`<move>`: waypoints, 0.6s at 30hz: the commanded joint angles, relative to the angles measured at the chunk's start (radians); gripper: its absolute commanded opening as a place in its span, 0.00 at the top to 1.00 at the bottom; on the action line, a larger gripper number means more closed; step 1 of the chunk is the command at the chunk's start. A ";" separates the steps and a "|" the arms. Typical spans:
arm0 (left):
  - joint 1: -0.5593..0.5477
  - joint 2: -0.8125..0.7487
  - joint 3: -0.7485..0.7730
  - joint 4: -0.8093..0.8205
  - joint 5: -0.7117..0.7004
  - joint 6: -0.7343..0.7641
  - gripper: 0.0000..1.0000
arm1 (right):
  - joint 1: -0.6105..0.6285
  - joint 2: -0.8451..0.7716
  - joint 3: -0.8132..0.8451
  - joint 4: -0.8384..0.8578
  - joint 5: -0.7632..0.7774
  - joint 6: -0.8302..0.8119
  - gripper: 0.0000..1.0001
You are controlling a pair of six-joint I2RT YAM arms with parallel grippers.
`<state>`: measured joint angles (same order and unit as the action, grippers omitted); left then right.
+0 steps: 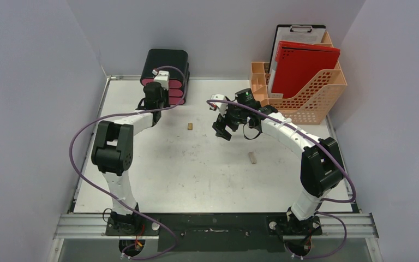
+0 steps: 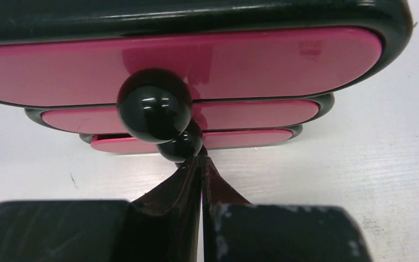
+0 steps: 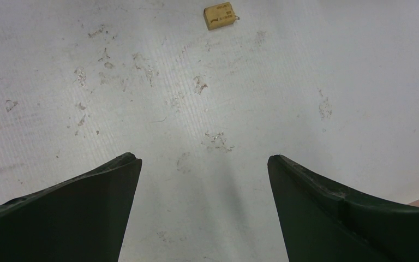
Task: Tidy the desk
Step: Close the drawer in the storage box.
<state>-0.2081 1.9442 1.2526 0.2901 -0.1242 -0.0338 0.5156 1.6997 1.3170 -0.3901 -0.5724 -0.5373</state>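
The white scuffed desk (image 1: 196, 180) holds two small tan blocks, one (image 1: 189, 126) near the middle back and one (image 1: 252, 158) right of centre. My left gripper (image 1: 155, 94) is at the front of the black drawer box (image 1: 166, 65). In the left wrist view the gripper (image 2: 201, 159) is shut, and its tips are at the middle black knob (image 2: 181, 146) on the pink drawer fronts (image 2: 240, 60). My right gripper (image 1: 222, 131) hovers open and empty over the desk. In the right wrist view (image 3: 204, 158) a tan block (image 3: 220, 16) lies ahead of it.
An orange perforated file rack (image 1: 311, 98) stands at the back right with a red folder (image 1: 303, 65) and a clipboard (image 1: 300, 33) in it. Grey walls close in the desk on three sides. A black rail (image 1: 213, 232) runs along the front.
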 commanded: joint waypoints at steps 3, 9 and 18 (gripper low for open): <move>-0.018 0.044 0.089 0.058 -0.055 0.076 0.97 | -0.008 0.013 0.012 0.035 -0.003 -0.001 0.10; -0.030 0.028 0.092 0.010 -0.039 0.054 0.97 | -0.008 0.019 0.020 0.029 -0.003 -0.001 0.10; -0.010 -0.253 -0.019 -0.183 0.123 -0.022 0.72 | -0.007 0.065 0.146 0.067 -0.003 0.121 0.10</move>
<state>-0.2340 1.8881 1.2545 0.1780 -0.0853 -0.0113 0.5159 1.7348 1.3540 -0.3920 -0.5728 -0.4999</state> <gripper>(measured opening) 0.212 0.898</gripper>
